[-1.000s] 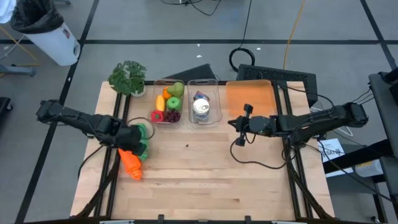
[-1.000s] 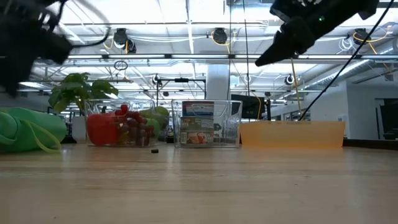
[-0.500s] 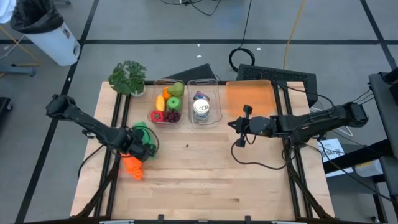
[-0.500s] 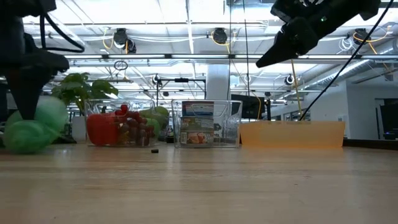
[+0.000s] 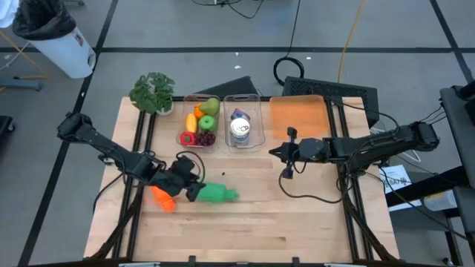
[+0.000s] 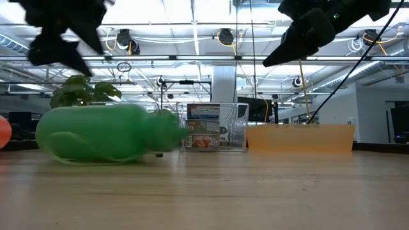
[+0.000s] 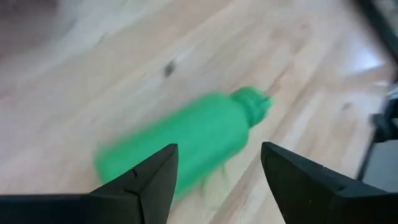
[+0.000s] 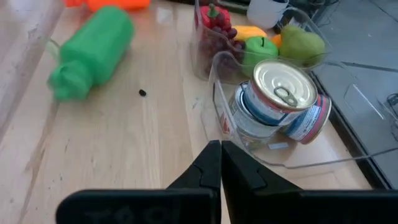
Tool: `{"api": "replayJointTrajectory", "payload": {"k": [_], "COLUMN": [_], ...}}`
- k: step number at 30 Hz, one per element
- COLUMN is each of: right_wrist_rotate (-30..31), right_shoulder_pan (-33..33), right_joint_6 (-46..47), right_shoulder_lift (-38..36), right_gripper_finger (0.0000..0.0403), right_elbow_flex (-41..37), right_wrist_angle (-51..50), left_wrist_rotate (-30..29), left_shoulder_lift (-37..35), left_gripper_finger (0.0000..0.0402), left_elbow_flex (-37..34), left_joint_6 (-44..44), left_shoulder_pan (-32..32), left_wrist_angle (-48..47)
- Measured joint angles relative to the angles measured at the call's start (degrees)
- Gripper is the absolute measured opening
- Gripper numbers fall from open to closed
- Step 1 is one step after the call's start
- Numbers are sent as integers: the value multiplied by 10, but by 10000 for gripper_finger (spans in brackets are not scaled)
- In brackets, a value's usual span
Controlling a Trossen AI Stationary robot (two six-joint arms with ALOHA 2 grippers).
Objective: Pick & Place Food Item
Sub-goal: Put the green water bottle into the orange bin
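Note:
A green plastic bottle (image 5: 214, 193) (image 6: 102, 133) (image 7: 186, 137) (image 8: 93, 46) lies on its side on the wooden table, cap toward the right edge. An orange food item (image 5: 163, 199) (image 8: 115, 3) lies just left of it. My left gripper (image 5: 190, 185) (image 7: 217, 149) is open; it hovers over the bottle's base end, and in the low view my left gripper (image 6: 64, 38) stands above the bottle, apart from it. My right gripper (image 5: 274, 150) (image 8: 221, 165) is shut, empty and raised, right of the bins.
At the far side stand a clear bin of fruit (image 5: 200, 122), a clear bin with cans (image 5: 243, 126), an orange tray (image 5: 300, 115) and a potted plant (image 5: 154, 93). A small black speck (image 5: 222, 175) lies mid-table. Bare wood stretches along the near side.
My left gripper has moved toward the table's right and near edges, carrying the green bottle away from the orange item. The bottle is out of the hold now: it lies on its side farther right, still blurred with motion, and the gripper stands above it.

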Motion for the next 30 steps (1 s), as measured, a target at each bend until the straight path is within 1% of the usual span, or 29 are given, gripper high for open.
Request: {"api": "replayJointTrajectory", "payload": {"k": [1,3,5,7,10,12,14,16,17,18,21,22,23,24,26,30], "right_wrist_rotate": [-5,-30,-77,-132,-185,-225,-256,-248,-228,-199,-88,-57,-39,-29,-30,-29], "right_shoulder_pan": [0,0,6,23,65,94,119,141,149,154,164,165,166,166,166,163], "right_joint_6": [0,-3,-1,-1,-19,-41,-50,-52,-41,-27,-3,4,9,16,18,-18], "right_shoulder_lift": [0,0,1,8,43,77,121,164,186,208,282,311,342,374,431,517], "right_gripper_finger": [4,7,12,20,40,70,114,166,193,219,288,308,325,340,363,389], "right_elbow_flex": [0,0,-3,-20,-51,-58,-51,-24,0,30,137,175,213,248,307,390], "right_wrist_angle": [9,40,89,170,312,389,463,502,496,471,317,265,225,194,149,98], "left_wrist_rotate": [-11,-16,-16,-13,-17,-16,-17,-17,-14,-12,-12,-12,-12,-12,-12,-11], "left_shoulder_lift": [1,0,0,1,9,16,18,23,25,25,18,17,16,14,13,13], "left_gripper_finger": [243,243,243,243,243,243,243,243,243,243,243,243,243,243,243,243], "left_elbow_flex": [2,3,3,3,3,3,3,3,3,2,2,2,2,2,2,2], "left_joint_6": [25,64,92,129,180,214,246,276,291,302,328,332,336,337,336,334], "left_shoulder_pan": [0,1,1,1,7,11,12,15,16,17,21,22,22,22,22,20], "left_wrist_angle": [19,52,77,91,131,153,172,187,185,185,191,190,189,187,195,199]}}
